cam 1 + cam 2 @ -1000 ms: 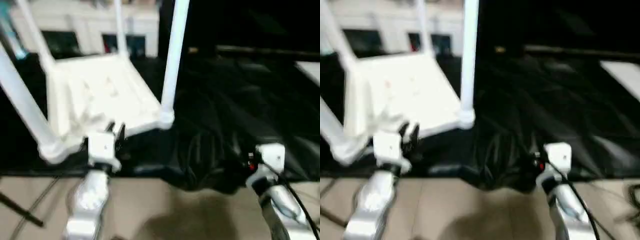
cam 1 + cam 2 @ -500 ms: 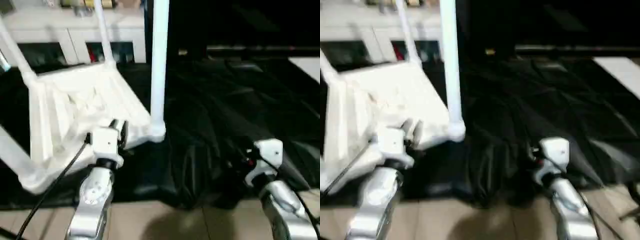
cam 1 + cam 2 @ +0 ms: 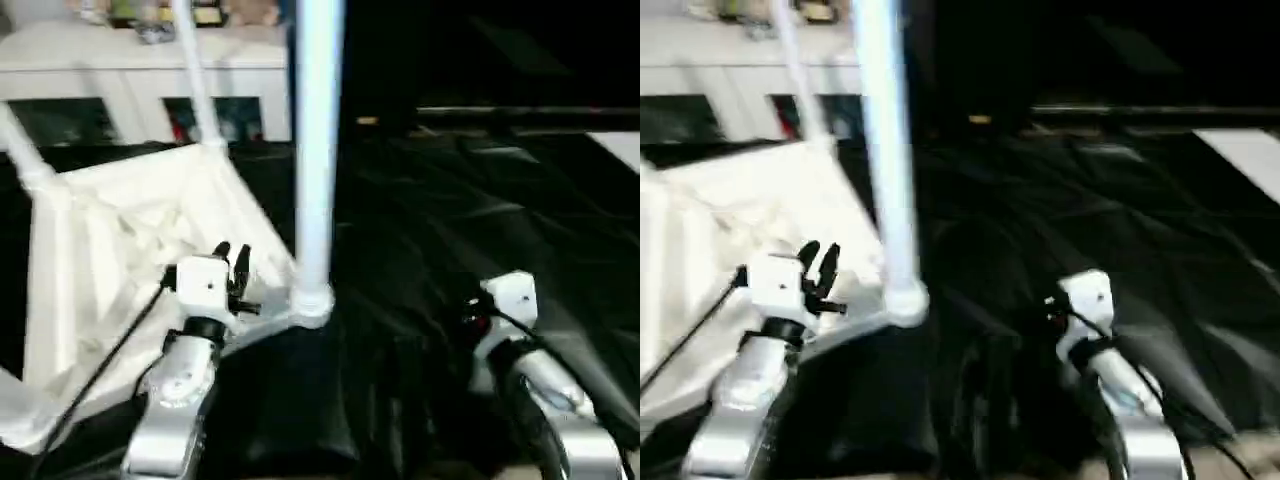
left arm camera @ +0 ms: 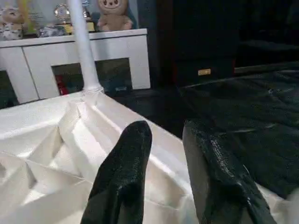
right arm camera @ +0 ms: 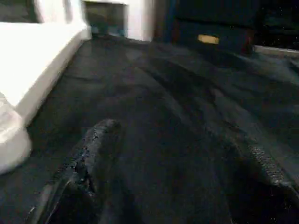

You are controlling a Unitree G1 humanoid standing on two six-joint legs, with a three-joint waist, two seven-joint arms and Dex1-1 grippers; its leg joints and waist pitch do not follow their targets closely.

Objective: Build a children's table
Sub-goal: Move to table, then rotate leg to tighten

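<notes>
The children's table lies upside down on the black sheet, its white ribbed underside facing up. One leg rises from the near right corner socket. A second leg stands at the far corner, also seen as the leg in the left wrist view. My left gripper hovers over the top's near edge, just left of that socket. It is open, fingers apart above the ribs with nothing between them. My right gripper is open over the bare black sheet, right of the table, its wrist low.
A crinkled black sheet covers the work surface. A low white cabinet with toys on top stands behind the table, and a dark cabinet is beside it. A black cable runs along my left forearm.
The whole picture has shifted: the camera has come closer and the floor strip has left the bottom edge. Both grippers keep their openings but have moved forward relative to the table.
</notes>
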